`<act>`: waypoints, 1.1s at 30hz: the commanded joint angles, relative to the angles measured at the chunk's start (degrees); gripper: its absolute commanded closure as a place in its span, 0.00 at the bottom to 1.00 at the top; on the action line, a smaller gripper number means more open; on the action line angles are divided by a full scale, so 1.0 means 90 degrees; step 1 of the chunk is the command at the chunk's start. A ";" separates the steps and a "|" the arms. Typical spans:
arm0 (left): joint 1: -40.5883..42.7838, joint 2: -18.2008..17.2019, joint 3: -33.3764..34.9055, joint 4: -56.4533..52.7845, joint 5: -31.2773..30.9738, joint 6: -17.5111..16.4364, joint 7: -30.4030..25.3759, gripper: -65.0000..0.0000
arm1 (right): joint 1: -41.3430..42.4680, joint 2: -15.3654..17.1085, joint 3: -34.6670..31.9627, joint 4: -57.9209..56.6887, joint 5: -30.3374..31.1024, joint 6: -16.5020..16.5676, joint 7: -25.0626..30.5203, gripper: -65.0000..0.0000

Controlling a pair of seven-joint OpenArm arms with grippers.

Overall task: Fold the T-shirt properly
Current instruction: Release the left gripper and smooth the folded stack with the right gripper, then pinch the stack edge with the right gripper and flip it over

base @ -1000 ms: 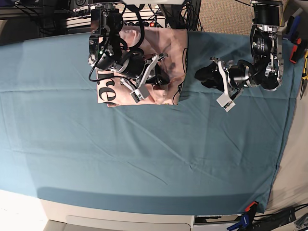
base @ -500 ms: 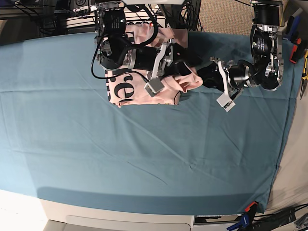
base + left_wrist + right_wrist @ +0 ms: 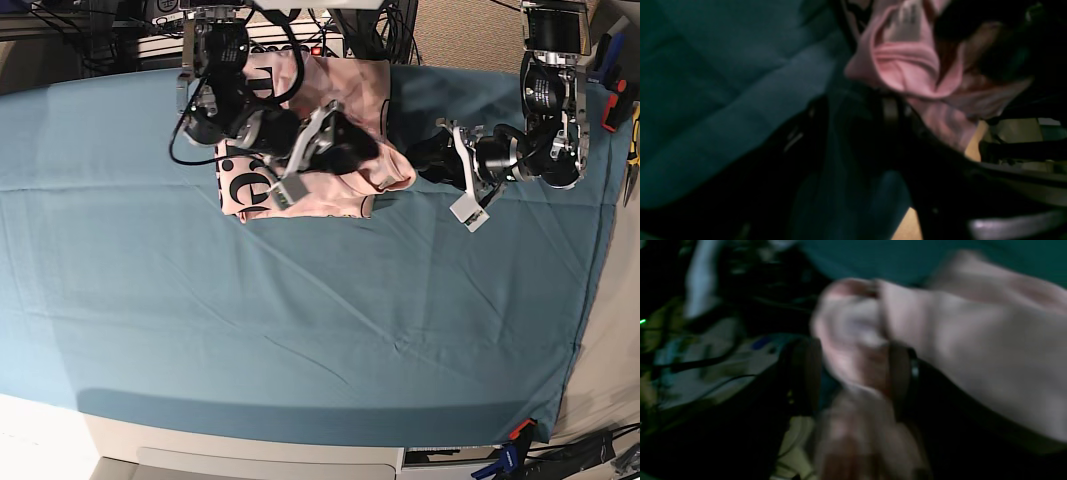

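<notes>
Folding seems under way. In the left wrist view, bunched T-shirt [image 3: 907, 66] is lying beyond the left gripper [image 3: 857, 110], whose jaws are too dark to judge. In the right wrist view, the right gripper [image 3: 853, 373] is open over pink fabric. In the base view, the shirt is sitting at the far edge of the teal cloth [image 3: 300, 320]; next, that fabric probably needs laying flat.

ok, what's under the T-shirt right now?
The teal table cloth shows all around the T-shirt, so it lies on that. The right gripper covers its middle; nothing else can be made out beneath.
</notes>
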 commanded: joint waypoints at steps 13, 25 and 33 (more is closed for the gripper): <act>-0.0087 -0.0053 -0.0024 0.0109 -0.0187 -0.0052 -0.0114 0.63 | 0.0529 -0.0044 0.0391 0.0121 -0.2062 -0.0053 0.1185 0.51; -0.0085 -0.0053 -0.0024 0.0107 -0.0187 -0.0052 -0.0114 0.63 | 0.0559 0.0231 0.0386 0.0104 -0.3803 -0.1481 0.1205 0.51; -0.0087 -0.0053 -0.0024 0.0109 -0.0189 -0.0052 -0.0117 0.63 | 0.0568 0.0253 0.0386 0.0104 -0.4272 -0.1931 0.1292 0.51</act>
